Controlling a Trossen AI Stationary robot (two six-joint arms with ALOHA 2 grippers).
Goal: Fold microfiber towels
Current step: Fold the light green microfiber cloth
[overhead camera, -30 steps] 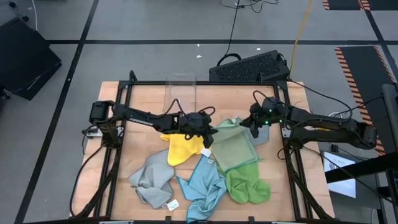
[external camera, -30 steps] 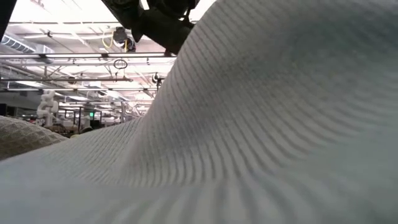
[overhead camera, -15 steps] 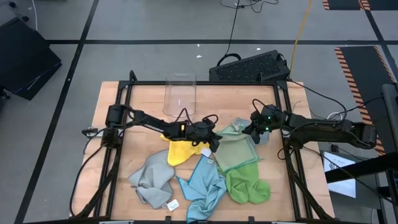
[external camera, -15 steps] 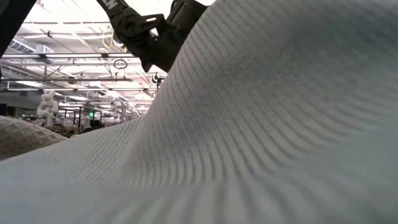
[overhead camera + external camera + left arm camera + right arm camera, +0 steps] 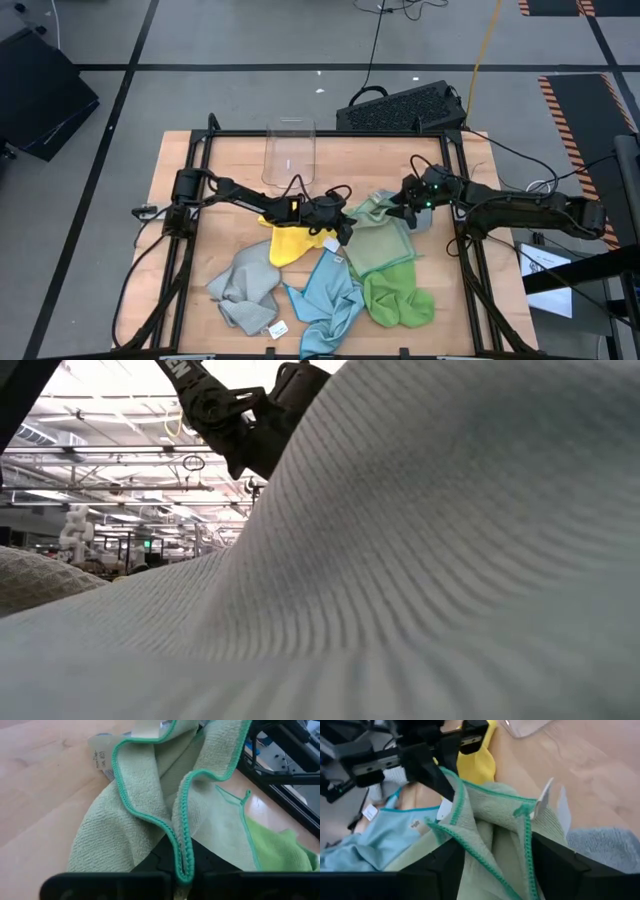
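The pale green towel (image 5: pixel 375 245) lies rumpled on the table's right middle, its far part raised between my two grippers. My left gripper (image 5: pixel 340 228) reaches in from the left and is shut on the towel's green-stitched edge (image 5: pixel 183 865). My right gripper (image 5: pixel 495 865) stands open at the towel's far right corner (image 5: pixel 520 812), one dark finger on each side of the cloth. I cannot tell whether those fingers touch it. A yellow towel (image 5: pixel 290 242), a grey towel (image 5: pixel 245 290), a light blue towel (image 5: pixel 325 295) and a bright green towel (image 5: pixel 400 298) lie crumpled around it. My left gripper pinches a doubled-over loop of the pale green towel's stitched edge (image 5: pixel 183 865) between its two fingers. The fingers come slanting down from the table's left. The cloth hangs slack from the fingers in folds, and the towel's near part rests on the table.
A clear plastic bin (image 5: pixel 290 155) stands at the far middle. Another grey towel (image 5: pixel 428 215) lies under my right arm. A pale cloth (image 5: pixel 400 560) fills the low view right in front of the camera. A black frame rail (image 5: pixel 458 250) runs along each side of the table.
My left gripper has sunk toward the table and moved a little toward the near edge, carrying the pale green towel's edge down with it. My right gripper has also come down slightly. The other towels have stayed where they were.
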